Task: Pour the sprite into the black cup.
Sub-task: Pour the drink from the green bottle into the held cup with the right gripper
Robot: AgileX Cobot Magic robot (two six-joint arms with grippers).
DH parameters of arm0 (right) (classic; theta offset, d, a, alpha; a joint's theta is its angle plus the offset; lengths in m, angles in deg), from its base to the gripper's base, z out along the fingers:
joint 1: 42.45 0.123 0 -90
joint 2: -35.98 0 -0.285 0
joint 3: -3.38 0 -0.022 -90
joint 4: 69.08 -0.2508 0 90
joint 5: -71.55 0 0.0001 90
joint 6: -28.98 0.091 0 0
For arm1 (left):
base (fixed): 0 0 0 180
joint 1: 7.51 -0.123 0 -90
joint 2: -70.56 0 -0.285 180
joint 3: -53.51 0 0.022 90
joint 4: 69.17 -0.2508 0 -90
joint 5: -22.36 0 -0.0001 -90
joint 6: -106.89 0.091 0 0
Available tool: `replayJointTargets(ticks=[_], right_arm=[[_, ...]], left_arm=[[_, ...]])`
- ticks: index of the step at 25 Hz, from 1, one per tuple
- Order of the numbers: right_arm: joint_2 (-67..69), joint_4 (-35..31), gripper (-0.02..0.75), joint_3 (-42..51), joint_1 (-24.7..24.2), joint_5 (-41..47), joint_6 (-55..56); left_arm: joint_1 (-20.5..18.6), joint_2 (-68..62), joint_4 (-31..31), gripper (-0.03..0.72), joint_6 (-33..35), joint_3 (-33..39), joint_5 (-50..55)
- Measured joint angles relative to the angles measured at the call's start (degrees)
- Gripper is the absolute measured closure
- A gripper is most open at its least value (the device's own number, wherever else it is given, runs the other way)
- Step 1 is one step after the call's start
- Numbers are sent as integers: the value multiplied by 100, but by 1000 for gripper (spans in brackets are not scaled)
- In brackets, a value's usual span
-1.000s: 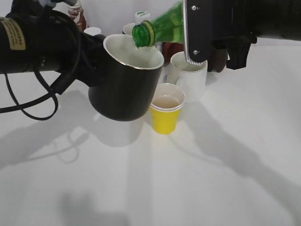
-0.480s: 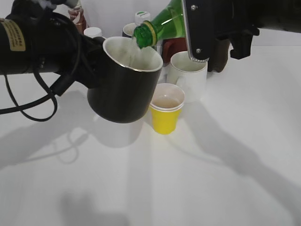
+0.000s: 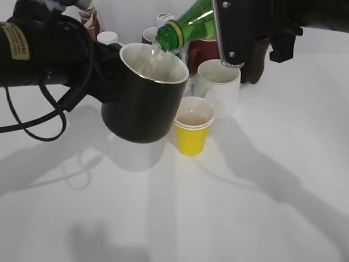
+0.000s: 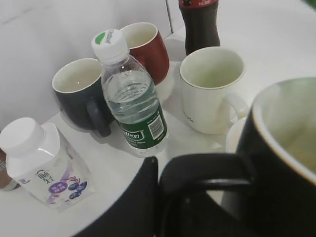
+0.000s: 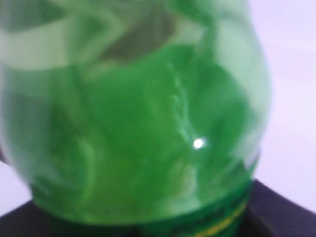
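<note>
Sprite (image 3: pixel 192 26) now streams from our right gripper's (image 3: pixel 235 38) tilted, firmly held bottle into the cup (image 3: pixel 143 93), which our left gripper (image 4: pixel 197 173) grasps by the handle, raised left of centre; half a second ago barely a trickle.

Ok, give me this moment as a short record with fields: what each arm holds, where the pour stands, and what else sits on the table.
left end effector: gripping the handle of the wide matte black mug, held off the table
right end effector: holding the tilted translucent green plastic bottle
pour: clear stream runs from the bottle's mouth into the mug
under the mug's right side: yellow paper cup
behind: white mug, dark red mug, dark navy mug, clear water bottle, small white yogurt bottle
</note>
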Motion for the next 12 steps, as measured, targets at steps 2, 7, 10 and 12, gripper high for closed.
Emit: replayJointTargets(ticks=[2,7,10,12], right_arm=[[0,8,339,-11,5,0,0],[0,12,339,-11,5,5,-4],[0,-19,339,-11,5,49,-4],[0,-172,339,-17,5,67,-4]], left_arm=[[0,0,36,647,0,0,30],[0,0,30,647,0,0,34],[0,0,19,647,0,0,41],[0,0,19,647,0,0,41]])
